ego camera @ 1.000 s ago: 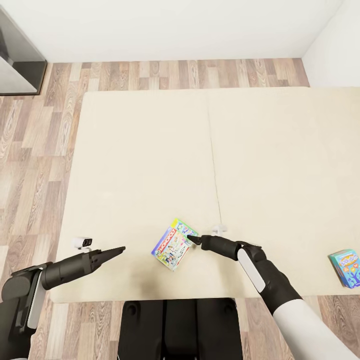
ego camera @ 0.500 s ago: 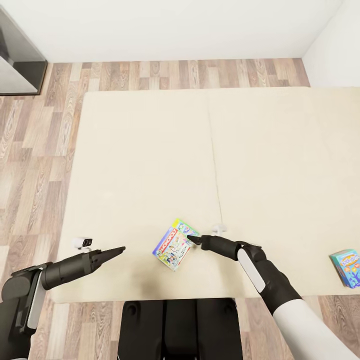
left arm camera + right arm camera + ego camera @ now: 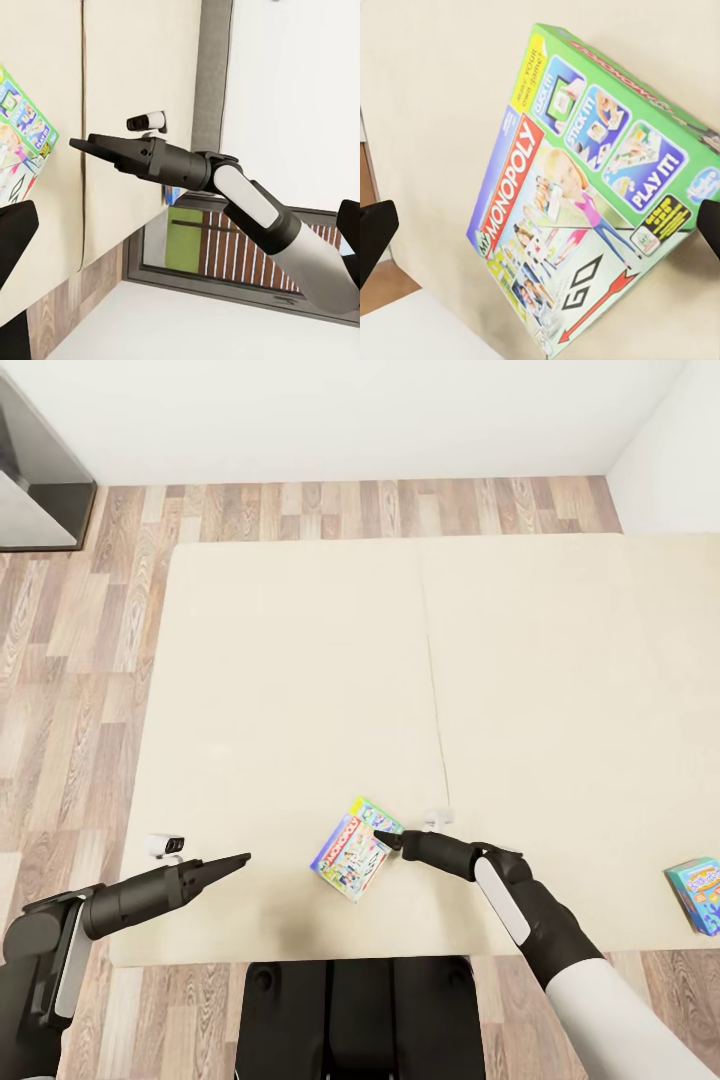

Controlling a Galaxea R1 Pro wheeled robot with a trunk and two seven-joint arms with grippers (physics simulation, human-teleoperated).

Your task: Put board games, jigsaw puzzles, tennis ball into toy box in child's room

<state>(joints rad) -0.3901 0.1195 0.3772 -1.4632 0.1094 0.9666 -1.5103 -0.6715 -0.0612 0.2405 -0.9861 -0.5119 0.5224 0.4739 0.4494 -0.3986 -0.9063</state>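
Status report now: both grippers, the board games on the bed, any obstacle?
Right gripper at the green Monopoly box, grip unclear. Left gripper empty, off to the side. Blue game box at the bed's right edge. Nothing in the way.

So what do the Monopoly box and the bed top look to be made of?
Monopoly box: likely printed cardboard with a smooth, slightly glossy lid, going by its sharp edges and crisp graphics. Bed top: plain beige, matte, probably fabric-covered mattress, with one seam between two sections; no weave is visible in this render.
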